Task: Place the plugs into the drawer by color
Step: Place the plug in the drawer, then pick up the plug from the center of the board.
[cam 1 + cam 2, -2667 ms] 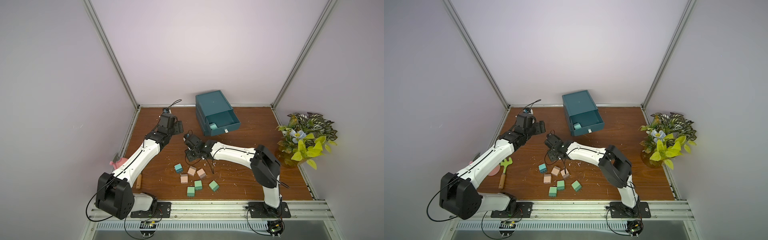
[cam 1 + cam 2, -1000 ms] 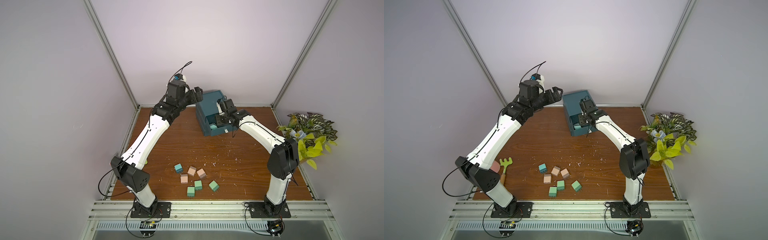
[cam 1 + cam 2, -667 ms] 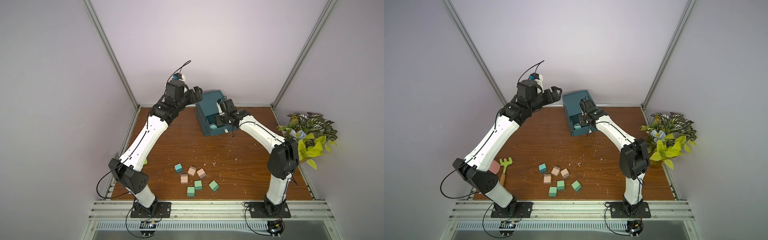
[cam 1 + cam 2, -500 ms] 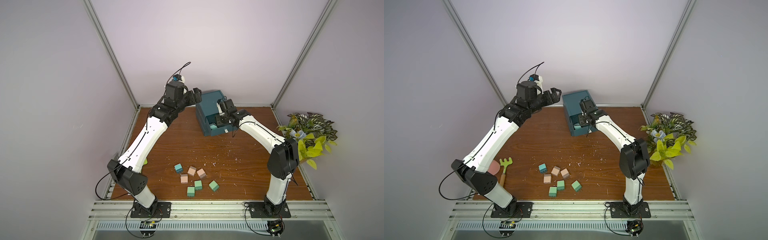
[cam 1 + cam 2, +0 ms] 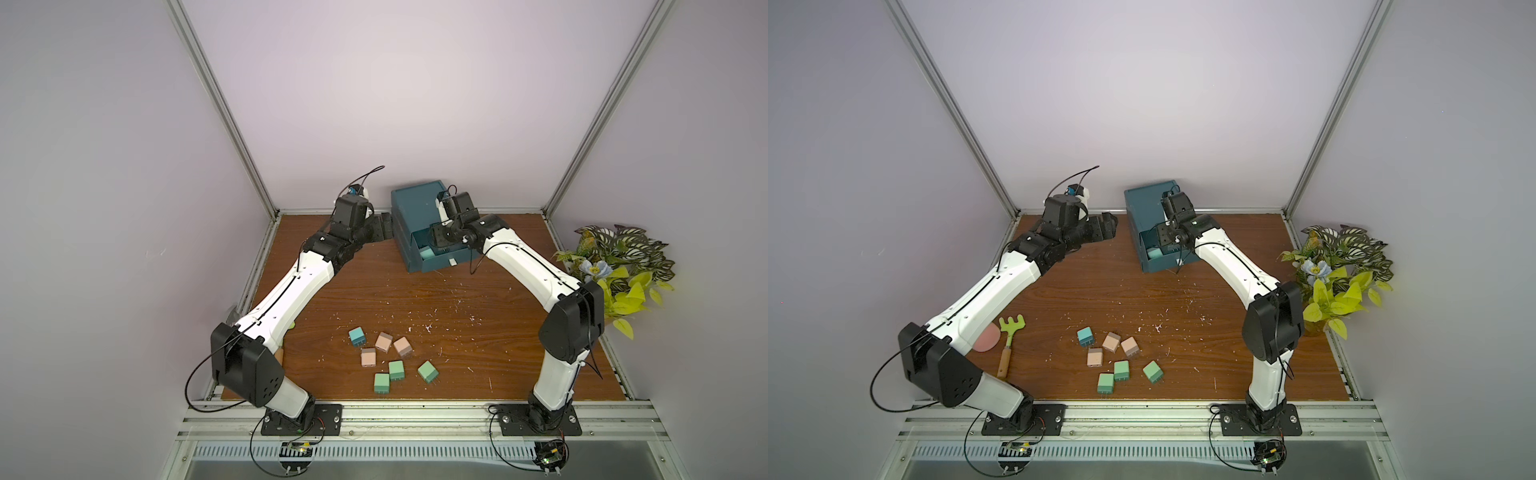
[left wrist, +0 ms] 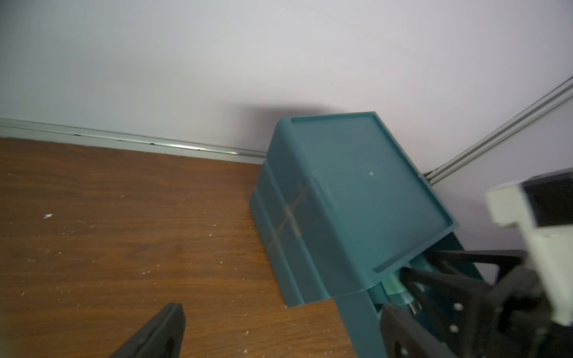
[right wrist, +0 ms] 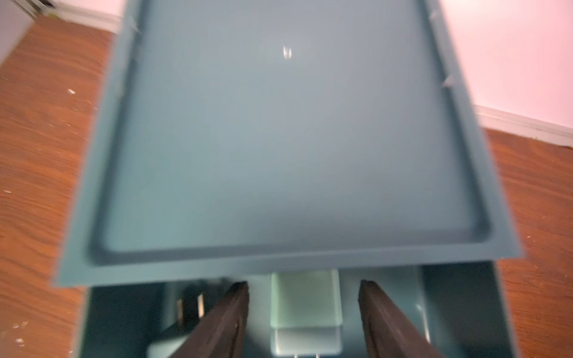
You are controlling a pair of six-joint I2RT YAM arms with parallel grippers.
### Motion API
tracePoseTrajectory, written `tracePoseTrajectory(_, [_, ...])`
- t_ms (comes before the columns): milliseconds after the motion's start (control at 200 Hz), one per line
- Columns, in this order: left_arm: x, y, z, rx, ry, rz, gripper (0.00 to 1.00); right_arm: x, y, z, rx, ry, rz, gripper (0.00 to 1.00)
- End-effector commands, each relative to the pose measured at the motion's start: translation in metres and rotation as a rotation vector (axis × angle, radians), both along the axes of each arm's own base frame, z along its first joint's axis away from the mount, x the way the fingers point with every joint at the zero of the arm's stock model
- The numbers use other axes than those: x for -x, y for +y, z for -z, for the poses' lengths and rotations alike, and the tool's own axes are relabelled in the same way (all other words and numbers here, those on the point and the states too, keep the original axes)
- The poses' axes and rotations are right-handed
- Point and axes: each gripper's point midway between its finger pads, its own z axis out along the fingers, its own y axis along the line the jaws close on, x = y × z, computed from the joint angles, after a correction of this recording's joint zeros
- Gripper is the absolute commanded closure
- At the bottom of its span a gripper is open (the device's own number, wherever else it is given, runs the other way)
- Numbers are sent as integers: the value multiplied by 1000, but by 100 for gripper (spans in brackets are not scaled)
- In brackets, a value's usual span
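Note:
The dark teal cabinet (image 5: 415,199) (image 5: 1144,199) stands at the back, its top drawer (image 5: 440,262) (image 5: 1167,262) pulled out. My right gripper (image 5: 442,239) (image 7: 304,310) hangs open over the drawer. A pale teal plug (image 7: 305,310) lies between its fingers, touching neither. A second plug (image 7: 189,307) lies beside it. My left gripper (image 5: 384,226) (image 6: 279,338) is open and empty beside the cabinet's left side. On the front of the table lie one teal-blue plug (image 5: 357,336), three peach plugs (image 5: 383,341) and three mint green plugs (image 5: 396,370).
A potted plant (image 5: 615,266) stands at the right edge. A green toy rake (image 5: 1011,332) and a pink disc (image 5: 986,338) lie by the left arm. White specks dot the wooden table (image 5: 415,299). Walls close in the back and sides.
My right jaws have opened wider and let go of the plug in the drawer. My left gripper has come down from beside the cabinet's top to low beside its left side.

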Motion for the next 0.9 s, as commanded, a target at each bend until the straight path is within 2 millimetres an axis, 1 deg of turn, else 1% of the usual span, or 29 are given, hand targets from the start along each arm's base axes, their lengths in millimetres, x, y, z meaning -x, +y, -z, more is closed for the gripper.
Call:
tracePoseTrajectory(0, [2, 28, -17, -33, -103, -61, 4, 19, 6, -68, -105, -139, -52, 36])
tracePoseTrajectory(45, [4, 39, -8, -66, -92, -93, 3, 32, 18, -73, -139, -152, -91, 36])
tracePoseTrajectory(115, [7, 54, 5, -119, -72, -147, 2, 55, 43, -72, -174, -162, -160, 36])
tracePoseTrajectory(170, [9, 64, 14, -155, -61, -182, 0, 77, 67, -60, -181, -154, -220, 36])
tracePoseTrajectory(220, [10, 72, 22, -179, -49, -213, 1, 98, 91, -47, -189, -144, -287, 36])
tracePoseTrajectory(310, [12, 84, 37, -215, -27, -255, 1, 143, 136, -9, -217, -100, -442, 36])
tracePoseTrajectory(325, [11, 86, 39, -219, -22, -260, 1, 153, 144, 0, -220, -88, -475, 36])
tracePoseTrajectory(405, [10, 97, 51, -239, 5, -299, 1, 197, 177, 37, -233, -54, -627, 34])
tracePoseTrajectory(470, [8, 107, 59, -234, 34, -331, 1, 227, 196, 66, -221, -21, -714, 31])
tracePoseTrajectory(530, [5, 116, 65, -212, 60, -356, 1, 246, 210, 91, -200, 10, -776, 31])
tracePoseTrajectory(600, [4, 126, 72, -183, 86, -378, 1, 260, 220, 114, -165, 28, -819, 30])
tracePoseTrajectory(656, [3, 130, 73, -166, 94, -386, 1, 266, 225, 126, -150, 38, -841, 29])
tracePoseTrajectory(711, [2, 131, 74, -166, 95, -386, 1, 268, 230, 134, -147, 48, -854, 29])
tracePoseTrajectory(896, [5, 131, 79, -171, 97, -385, 1, 258, 242, 154, -110, 64, -836, 28])
